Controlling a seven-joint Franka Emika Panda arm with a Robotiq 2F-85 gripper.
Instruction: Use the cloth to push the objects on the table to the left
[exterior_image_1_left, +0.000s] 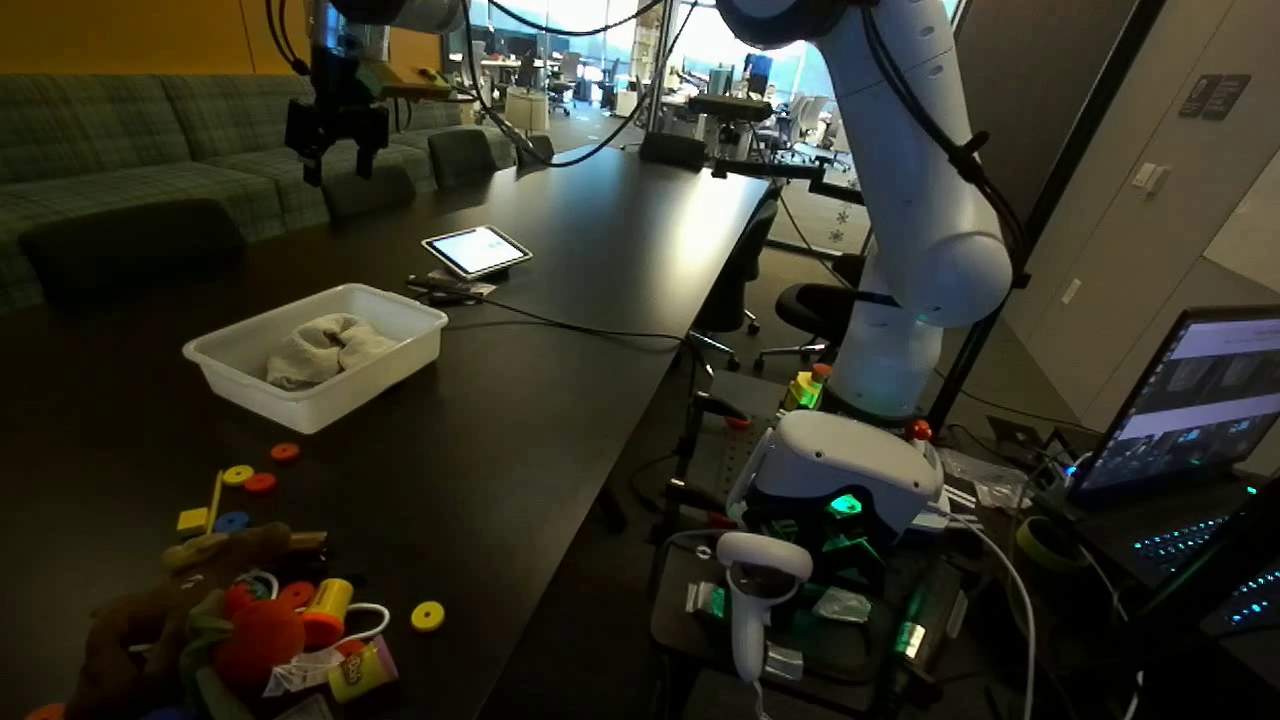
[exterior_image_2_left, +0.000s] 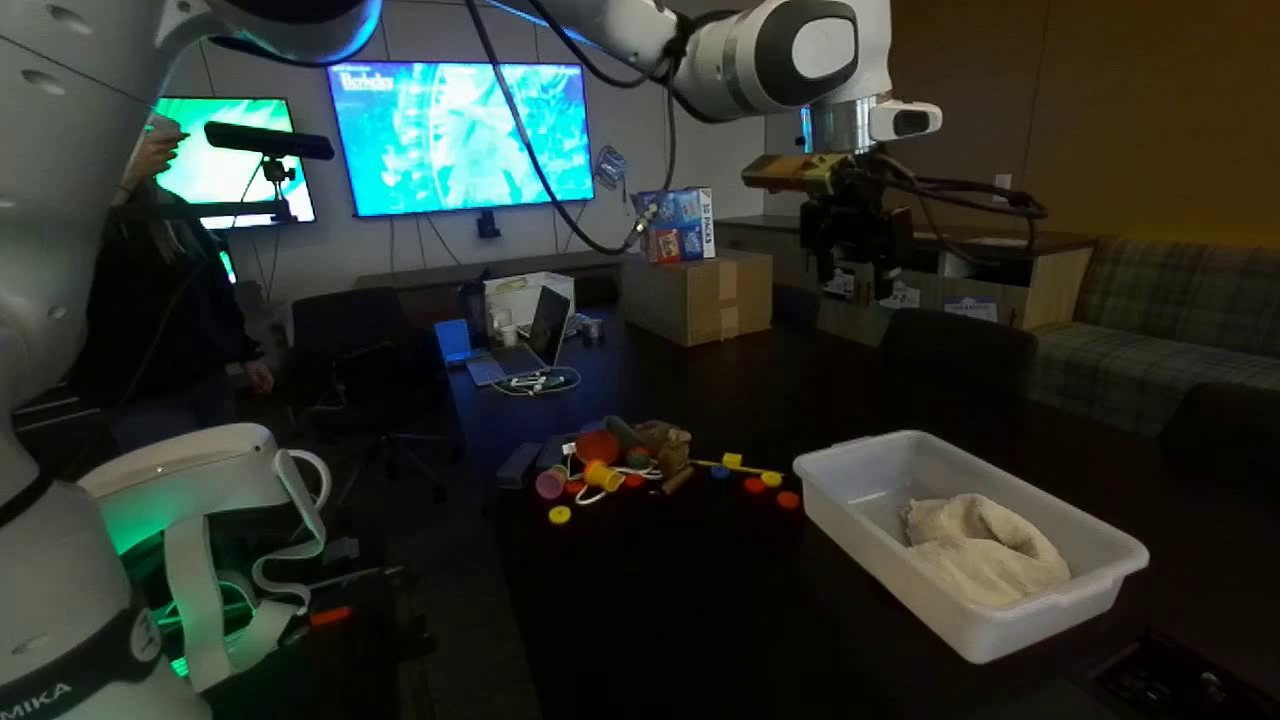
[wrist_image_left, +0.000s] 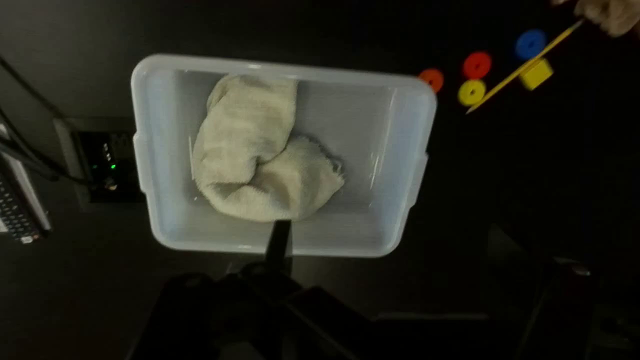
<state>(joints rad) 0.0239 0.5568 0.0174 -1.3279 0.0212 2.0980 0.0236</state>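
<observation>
A beige cloth (exterior_image_1_left: 330, 350) lies crumpled inside a white plastic tub (exterior_image_1_left: 315, 410) on the dark table. The cloth (exterior_image_2_left: 985, 550) and tub (exterior_image_2_left: 890, 560) also show in an exterior view, and the wrist view shows the cloth (wrist_image_left: 245, 135) from above. My gripper (exterior_image_1_left: 340, 175) is open and empty, high above the table near the tub. Its fingers stand apart in an exterior view (exterior_image_2_left: 856, 283). Loose objects lie beside the tub: red discs (wrist_image_left: 477, 65), a yellow disc (wrist_image_left: 471, 92), a blue disc (wrist_image_left: 530, 44), a yellow block (wrist_image_left: 536, 74) and a pencil (wrist_image_left: 515, 75).
A pile with a brown plush toy (exterior_image_1_left: 140, 630), a red plush toy (exterior_image_1_left: 260, 640) and a yellow cup (exterior_image_1_left: 328, 605) lies beyond the discs. A tablet (exterior_image_1_left: 478, 250) with a cable stands past the tub. A cardboard box (exterior_image_2_left: 700, 300) and laptop (exterior_image_2_left: 540, 335) are farther along.
</observation>
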